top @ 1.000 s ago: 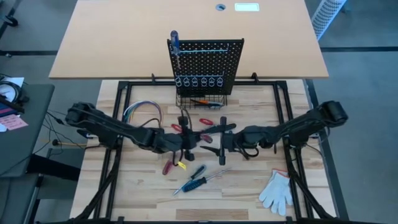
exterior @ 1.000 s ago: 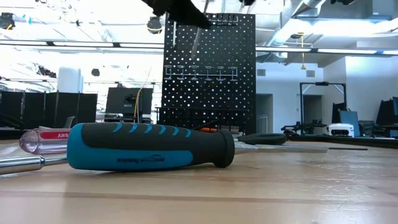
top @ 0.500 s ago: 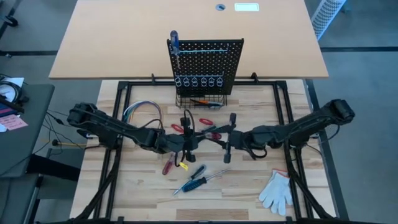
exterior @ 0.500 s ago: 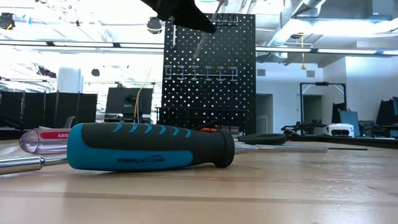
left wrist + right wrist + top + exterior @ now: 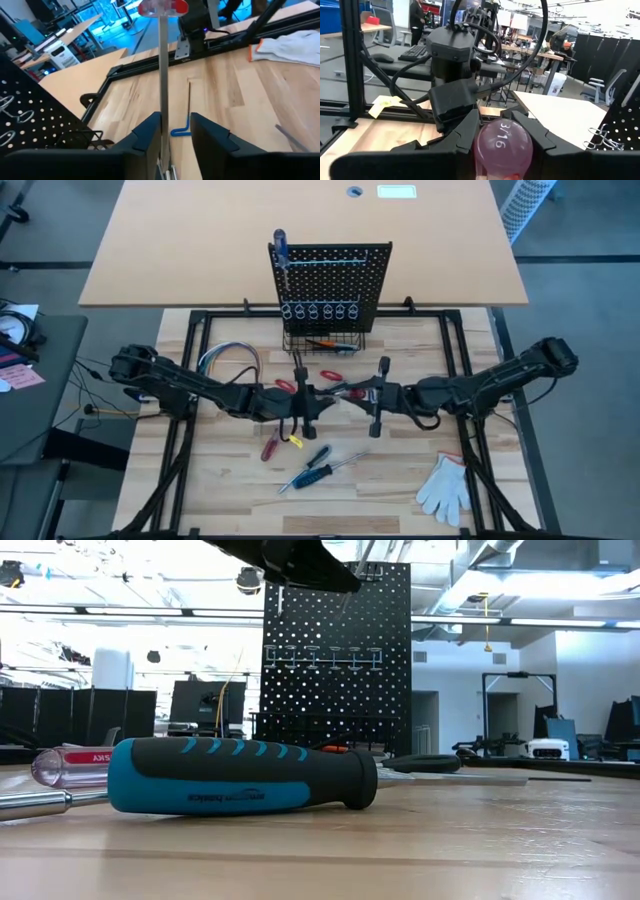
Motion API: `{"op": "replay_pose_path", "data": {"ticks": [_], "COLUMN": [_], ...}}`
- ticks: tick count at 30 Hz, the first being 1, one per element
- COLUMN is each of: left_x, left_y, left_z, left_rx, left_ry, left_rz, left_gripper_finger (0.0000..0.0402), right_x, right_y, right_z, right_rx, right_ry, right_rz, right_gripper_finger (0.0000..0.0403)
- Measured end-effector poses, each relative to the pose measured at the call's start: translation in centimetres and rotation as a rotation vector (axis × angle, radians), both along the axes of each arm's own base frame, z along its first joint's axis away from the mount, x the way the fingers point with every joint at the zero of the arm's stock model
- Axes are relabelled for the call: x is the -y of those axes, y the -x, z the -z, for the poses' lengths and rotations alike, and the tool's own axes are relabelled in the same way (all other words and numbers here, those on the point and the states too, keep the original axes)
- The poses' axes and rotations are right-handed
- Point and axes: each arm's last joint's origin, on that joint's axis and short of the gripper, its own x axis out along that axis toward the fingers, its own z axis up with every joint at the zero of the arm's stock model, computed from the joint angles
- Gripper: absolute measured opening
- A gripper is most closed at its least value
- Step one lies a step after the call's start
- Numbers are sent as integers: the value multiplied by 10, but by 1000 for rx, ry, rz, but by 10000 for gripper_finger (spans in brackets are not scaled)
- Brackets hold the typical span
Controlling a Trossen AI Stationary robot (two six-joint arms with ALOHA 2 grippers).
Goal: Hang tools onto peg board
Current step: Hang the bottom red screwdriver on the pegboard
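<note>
Light butcher-block tabletop [image 5: 400, 470], framed by black rails, viewed near to far. Nearest the low camera lies a blue-and-black-handled screwdriver [image 5: 240, 776], with a clear red-marked handle [image 5: 72, 762] just behind it. From above, two blue-handled screwdrivers [image 5: 312, 468] lie near the front edge, a white work glove [image 5: 444, 486] at the front right, and a red-handled tool [image 5: 268, 447] beside a small yellow piece.

Mid-table, both arms meet above the surface. The right gripper [image 5: 503, 131] is clamped on the translucent pink-red handle, marked 3/16, of a screwdriver [image 5: 162, 75]; its steel shaft slants down toward the left gripper [image 5: 175, 131], whose fingers [image 5: 149, 131] stand narrowly apart on either side of the shaft. Whether they touch it cannot be told. Beneath, a blue hex key [image 5: 184, 131] lies on the wood. Red-handled pliers [image 5: 330, 374] and a looped bundle of coloured wires [image 5: 228, 358] lie farther back.

Farthest, the peg board [image 5: 335, 272] stands upright at the table's rear, ring holders in a row, wire basket at its base, one blue-handled screwdriver [image 5: 281, 248] hanging at its left.
</note>
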Motion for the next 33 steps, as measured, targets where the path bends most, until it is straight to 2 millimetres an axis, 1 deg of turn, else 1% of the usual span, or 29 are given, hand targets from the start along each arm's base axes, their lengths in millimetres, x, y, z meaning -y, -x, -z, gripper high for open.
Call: {"op": "replay_pose_path", "data": {"ticks": [5,7,12,15,16,18,20,22,24,26,28,30,33], "left_x": [-2,-3,-5,-11,-14,-20,-26,-34,-39,-45,-51,-60,-79], "left_y": [-1,-1,-1,-1,0,3,4,10,13,18,24,33,48], "left_z": [-1,-1,1,6,7,12,17,17,12,6,-7,-28,-65], "left_rx": [12,13,12,11,11,-5,7,19,74,109,171,242,360], "left_ry": [20,28,33,75,96,129,155,181,213,229,224,198,168], "left_rz": [16,12,9,36,50,54,41,14,-7,-29,-80,-162,-257], "left_gripper_finger": [26,10,6,4,4,3,2,2,1,1,1,1,1], "right_x": [0,0,0,0,-1,-2,-4,-6,-10,-15,-18,-20,-19], "right_y": [0,0,0,0,0,6,14,24,35,43,50,54,56], "right_z": [0,0,0,1,1,-3,-11,-18,-24,-29,-32,-33,-36], "right_rx": [1,-1,0,-1,-3,-3,18,32,44,54,52,48,54], "right_ry": [-9,-6,-5,-9,-11,-9,-15,-15,-12,0,27,51,80], "right_rz": [-7,-6,-5,-6,-8,-19,-27,-21,-12,14,53,86,120], "right_gripper_finger": [93,93,93,99,114,160,207,242,263,270,272,273,274]}}
